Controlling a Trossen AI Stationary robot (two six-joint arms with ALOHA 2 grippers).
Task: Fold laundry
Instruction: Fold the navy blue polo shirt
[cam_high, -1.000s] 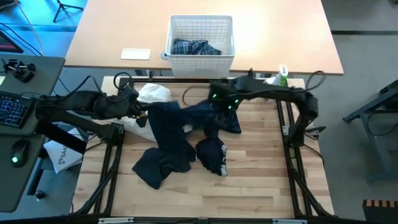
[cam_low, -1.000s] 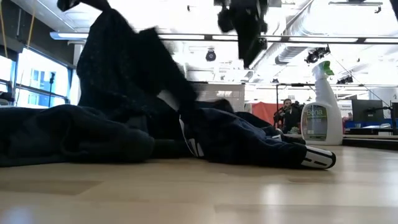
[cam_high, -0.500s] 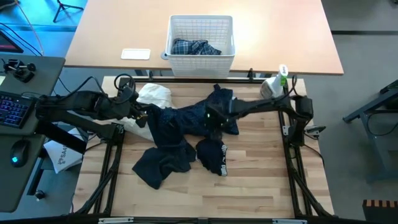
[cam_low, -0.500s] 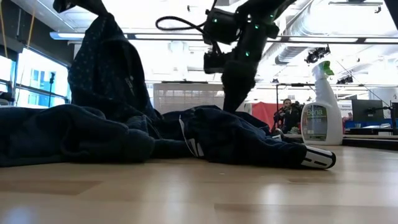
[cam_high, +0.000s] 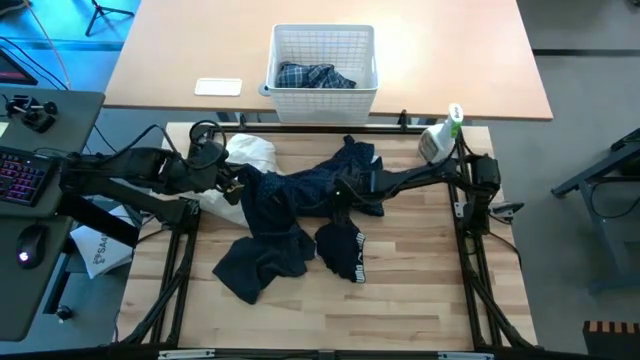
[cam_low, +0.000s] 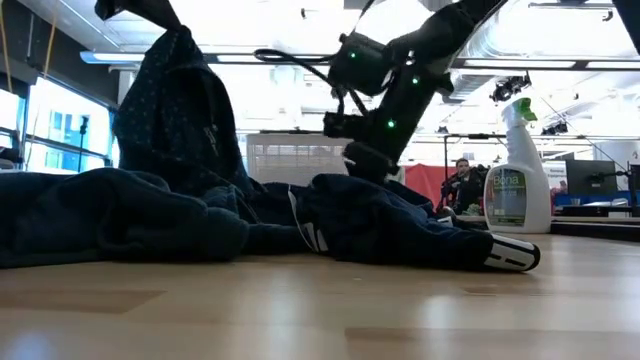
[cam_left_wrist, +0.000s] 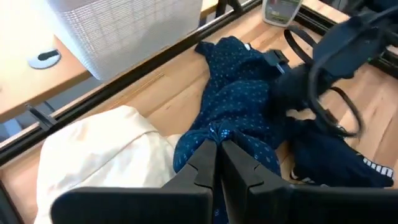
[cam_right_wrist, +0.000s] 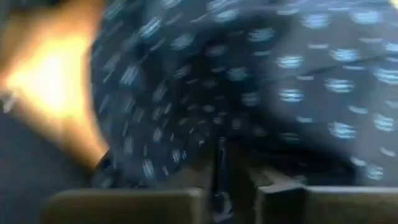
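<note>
The navy shirt with tiny white dots (cam_high: 300, 185) lies stretched across the middle of the table, collar end toward the far right. Its left end is raised under my left gripper (cam_high: 232, 185), which is shut on it and shows high up in the low view (cam_low: 135, 10). My right gripper (cam_high: 340, 197) is down on the shirt's middle (cam_low: 362, 165), fingers closed in dotted cloth (cam_right_wrist: 249, 74). Two dark pieces (cam_high: 262, 262) (cam_high: 342, 250) lie on the table nearer the front. A plaid shirt (cam_high: 315, 76) lies in the white basket (cam_high: 322, 40). My left gripper pinches a bunched fold of the navy shirt (cam_left_wrist: 214, 134) between its two fingers, slanting down from the table's left. That end is lifted, and the cloth hangs below it (cam_low: 180, 120) with the rest on the table. My right gripper has its fingers closed on the dotted cloth (cam_right_wrist: 217, 140) near the shirt's middle, slanting down from the table's right. The cloth there lies on the table; one layer or several, I cannot tell.
A cream cloth (cam_high: 245, 152) lies at the far left, beside my left gripper. A spray bottle (cam_high: 440, 135) stands at the table's far right corner. Bare wood shows along the near edge (cam_high: 330, 320).
My right gripper has come down from above the table onto the navy shirt's middle, tipping steeply downward and shifting a little toward the left. The shirt's raised left end, swinging a second ago, now hangs still under my left gripper.
</note>
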